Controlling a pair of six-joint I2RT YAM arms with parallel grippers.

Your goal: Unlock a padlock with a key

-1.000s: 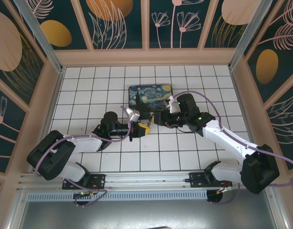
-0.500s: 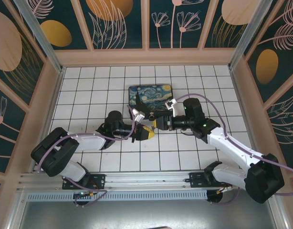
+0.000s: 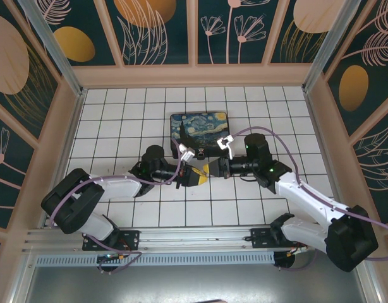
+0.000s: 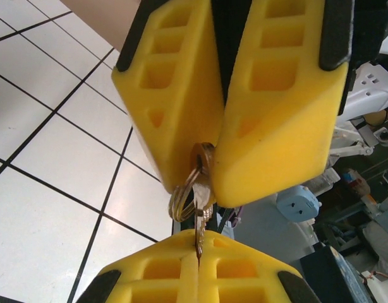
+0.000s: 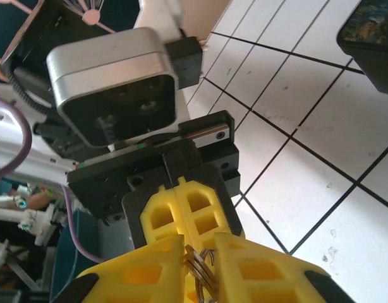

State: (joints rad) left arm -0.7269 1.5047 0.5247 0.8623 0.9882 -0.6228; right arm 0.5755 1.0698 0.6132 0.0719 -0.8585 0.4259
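The key [image 4: 200, 218] is showing edge-on as a thin dark sliver. Its head is hiding between the yellow fingers of the right gripper, which are still standing slightly apart around it. Its tip is disappearing into the seam of the left gripper, whose jaws are looking closed on it. A brassy split ring [image 4: 181, 201] is hanging at the key's head. From above, both grippers are meeting tip to tip over the white tiled table [image 3: 118, 126] — the key between them is too small to make out. The painted box [image 3: 199, 125] is sitting just beyond. In the right wrist view a silvery camera housing [image 5: 112, 88] is looming over the fingers, with the white tiles in plain view to its right.
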